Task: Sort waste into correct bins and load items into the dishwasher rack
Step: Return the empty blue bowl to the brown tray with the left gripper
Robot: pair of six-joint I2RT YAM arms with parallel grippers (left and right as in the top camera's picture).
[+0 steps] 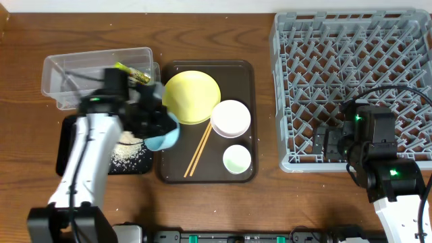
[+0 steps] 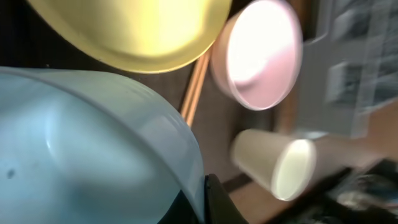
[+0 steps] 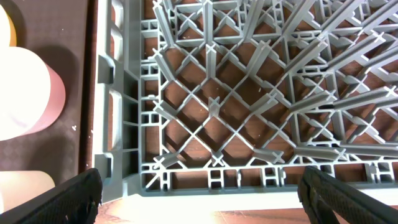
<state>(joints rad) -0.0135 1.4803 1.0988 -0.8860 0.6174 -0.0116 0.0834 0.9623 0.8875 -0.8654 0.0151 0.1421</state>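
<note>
My left gripper (image 1: 160, 128) is shut on the rim of the light blue bowl (image 1: 164, 137), held tilted over the left edge of the brown tray, beside the black tray (image 1: 67, 128) with the rice heap (image 1: 128, 150). In the left wrist view the bowl (image 2: 87, 149) fills the lower left, pinched by my fingers (image 2: 202, 205). The yellow plate (image 1: 191, 96), white bowl (image 1: 231, 118), green cup (image 1: 237, 158) and chopsticks (image 1: 198, 148) lie on the brown tray. The snack wrapper (image 1: 133, 71) sits in the clear tub (image 1: 94, 74). My right gripper (image 1: 329, 143) is open and empty over the grey rack (image 1: 351, 81).
The dark brown serving tray (image 1: 169, 172) lies between the bins and the rack. The rack's front left corner (image 3: 124, 93) shows in the right wrist view, with the white bowl (image 3: 25, 93) to its left.
</note>
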